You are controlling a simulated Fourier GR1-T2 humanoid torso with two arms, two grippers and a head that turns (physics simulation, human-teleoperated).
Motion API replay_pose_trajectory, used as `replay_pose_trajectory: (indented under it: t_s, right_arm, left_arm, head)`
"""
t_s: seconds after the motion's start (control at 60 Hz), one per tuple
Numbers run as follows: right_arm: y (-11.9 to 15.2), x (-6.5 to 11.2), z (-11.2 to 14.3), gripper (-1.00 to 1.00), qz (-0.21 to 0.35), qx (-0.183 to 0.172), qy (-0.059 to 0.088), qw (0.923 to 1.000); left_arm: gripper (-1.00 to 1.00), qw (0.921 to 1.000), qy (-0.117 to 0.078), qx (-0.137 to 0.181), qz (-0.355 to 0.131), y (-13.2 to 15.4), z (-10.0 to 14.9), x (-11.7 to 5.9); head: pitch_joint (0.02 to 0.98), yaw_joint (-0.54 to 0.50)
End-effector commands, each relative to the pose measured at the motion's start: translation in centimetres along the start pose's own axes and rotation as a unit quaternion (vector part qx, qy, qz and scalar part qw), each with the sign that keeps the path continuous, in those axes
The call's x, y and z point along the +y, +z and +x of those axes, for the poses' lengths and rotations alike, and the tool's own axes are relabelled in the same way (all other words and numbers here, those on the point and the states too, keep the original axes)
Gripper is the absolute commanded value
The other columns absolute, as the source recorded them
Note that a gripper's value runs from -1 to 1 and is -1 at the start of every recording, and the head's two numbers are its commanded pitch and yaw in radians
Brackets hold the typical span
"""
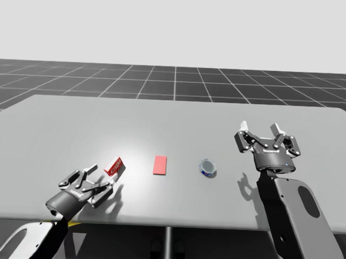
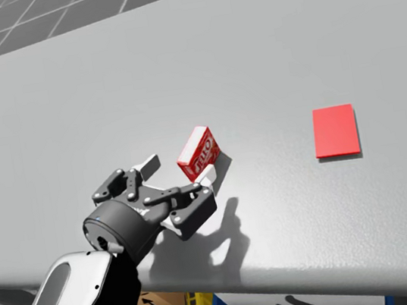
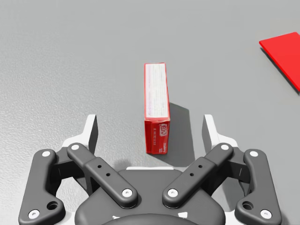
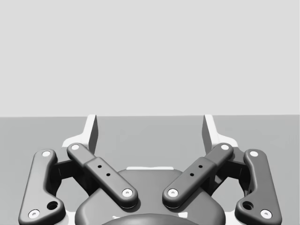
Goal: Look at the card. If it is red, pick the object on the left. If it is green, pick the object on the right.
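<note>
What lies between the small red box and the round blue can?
A flat red card, touching neither the red box nor the blue can; the high view shows it.

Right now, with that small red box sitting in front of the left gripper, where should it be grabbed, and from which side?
Grip its two broad sides, coming in from the short end facing my left gripper. The red box stands on a narrow long edge, lined up between the open fingers, so they can probably slide along both sides and close across its thin width.

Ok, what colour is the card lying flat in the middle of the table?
The card is plain red, clearest in the head view.
</note>
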Motion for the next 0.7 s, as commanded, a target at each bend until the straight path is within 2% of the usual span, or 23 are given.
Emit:
replay_pose_trajectory:
  t_s: [0.017, 0.217, 0.317, 0.367, 0.4, 0.417, 0.45, 0.7]
  right_arm:
    - [0.0, 0.0, 0.0, -1.0, 0.001, 0.0, -0.001, 1.0]
    - [0.0, -0.1, 0.1, -1.0, 0.001, -0.002, -0.001, 1.0]
    - [0.0, -0.2, 0.1, -1.0, 0.001, -0.002, -0.002, 1.0]
    - [0.0, -0.2, 0.1, -1.0, 0.001, -0.002, -0.002, 1.0]
    - [0.0, -0.2, 0.1, -1.0, 0.001, -0.002, -0.002, 1.0]
    - [0.0, -0.2, 0.1, -1.0, 0.001, -0.002, -0.002, 1.0]
    - [0.0, -0.2, 0.1, -1.0, 0.001, -0.002, -0.001, 1.0]
    - [0.0, -0.2, 0.2, -1.0, 0.001, -0.003, -0.002, 1.0]
  left_arm:
    - [-1.0, 0.9999, 0.008, 0.009, 0.003, -1.6, 0.1, -0.1]
    - [-1.0, 0.9991, 0.03, 0.032, 0.002, -3.3, -0.1, -0.1]
    - [-1.0, 0.9989, 0.032, 0.034, 0.001, -3.7, -0.2, -0.1]
    - [-0.68, 0.9991, 0.03, 0.031, 0.001, -3.7, -0.2, -0.1]
    - [-0.09, 0.9991, 0.029, 0.03, 0.002, -3.7, -0.3, -0.2]
    - [0.67, 0.999, 0.031, 0.031, -0.001, -3.7, -0.3, -0.2]
    - [0.97, 0.999, 0.029, 0.033, -0.002, -3.7, -0.4, -0.2]
    - [1.0, 0.9988, 0.021, 0.043, -0.011, -3.8, -0.8, -0.5]
  head:
    - [0.874, 0.38]
    - [0.873, 0.38]
    - [0.872, 0.38]
    - [0.869, 0.38]
    - [0.869, 0.38]
    - [0.868, 0.38]
    - [0.866, 0.38]
    - [0.819, 0.38]
